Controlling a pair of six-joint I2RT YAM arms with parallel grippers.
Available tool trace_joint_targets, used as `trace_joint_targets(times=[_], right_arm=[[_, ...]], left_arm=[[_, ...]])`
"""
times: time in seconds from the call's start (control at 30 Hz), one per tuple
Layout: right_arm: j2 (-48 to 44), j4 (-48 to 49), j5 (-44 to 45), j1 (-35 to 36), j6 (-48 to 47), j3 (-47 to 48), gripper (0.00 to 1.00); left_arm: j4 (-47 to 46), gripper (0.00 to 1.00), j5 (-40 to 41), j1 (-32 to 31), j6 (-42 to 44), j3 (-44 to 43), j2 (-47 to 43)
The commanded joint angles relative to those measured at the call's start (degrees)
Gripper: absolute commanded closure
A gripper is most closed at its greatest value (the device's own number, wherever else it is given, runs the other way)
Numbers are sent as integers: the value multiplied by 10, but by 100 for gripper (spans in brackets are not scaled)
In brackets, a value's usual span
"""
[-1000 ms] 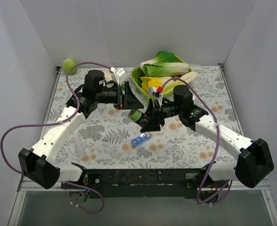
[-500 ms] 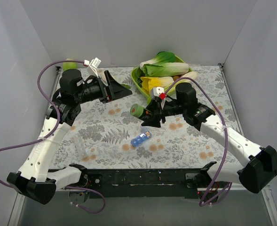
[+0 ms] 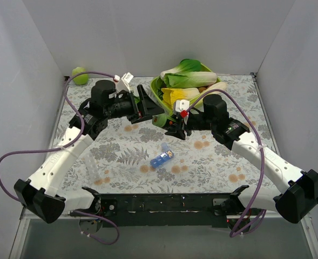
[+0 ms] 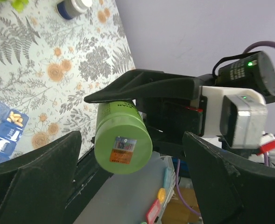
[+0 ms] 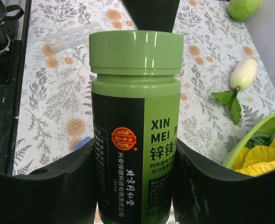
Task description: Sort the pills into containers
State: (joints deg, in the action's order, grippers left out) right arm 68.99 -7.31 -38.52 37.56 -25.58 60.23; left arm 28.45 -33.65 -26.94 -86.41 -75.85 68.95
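Right gripper [image 5: 135, 156] clamped on the green pill bottle [image 5: 135, 93], aloft; left gripper [image 4: 130, 137] spread apart before its cap [image 5: 136, 51]. Blue pill box [image 3: 162, 159] lies on the table [image 3: 229, 156] beneath. We judge that an off-centre cap grasp could twist the bottle loose, spilling its contents.

We see bright, even light from overhead in every view, leaving only faint soft shadows on the counter [image 3: 121, 156] beneath the arms. Between the fingers of the right hand [image 5: 135, 151] the bottle [image 5: 136, 93] is sharp, its cap carrying a pale sheen; the fingers themselves blur darkly.
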Motion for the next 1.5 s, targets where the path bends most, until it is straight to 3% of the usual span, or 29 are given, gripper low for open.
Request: trace_joint_targets(times=[0.0, 0.17, 0.47, 0.8, 0.93, 1.13, 1.27, 1.47], right_arm=[[-1, 9, 10, 3, -10, 31, 98], [2, 5, 12, 3, -8, 32, 98], [13, -3, 30, 3, -11, 39, 99], [16, -1, 43, 3, -14, 39, 98], [17, -5, 44, 3, -14, 40, 99], [17, -6, 37, 3, -1, 41, 99], [19, -9, -6, 2, 29, 47, 99], [28, 19, -208, 1, 129, 39, 99]], left_arm=[[25, 12, 53, -45, 10, -35, 24], [57, 28, 68, -50, 31, -56, 51], [128, 25, 84, -50, 54, -95, 58], [144, 26, 79, -50, 22, -85, 57], [137, 44, 69, -50, 20, -83, 58], [123, 64, 19, -51, 46, -63, 58], [110, 71, -34, -50, 112, -35, 50], [104, 75, -139, -50, 290, 11, 1]])
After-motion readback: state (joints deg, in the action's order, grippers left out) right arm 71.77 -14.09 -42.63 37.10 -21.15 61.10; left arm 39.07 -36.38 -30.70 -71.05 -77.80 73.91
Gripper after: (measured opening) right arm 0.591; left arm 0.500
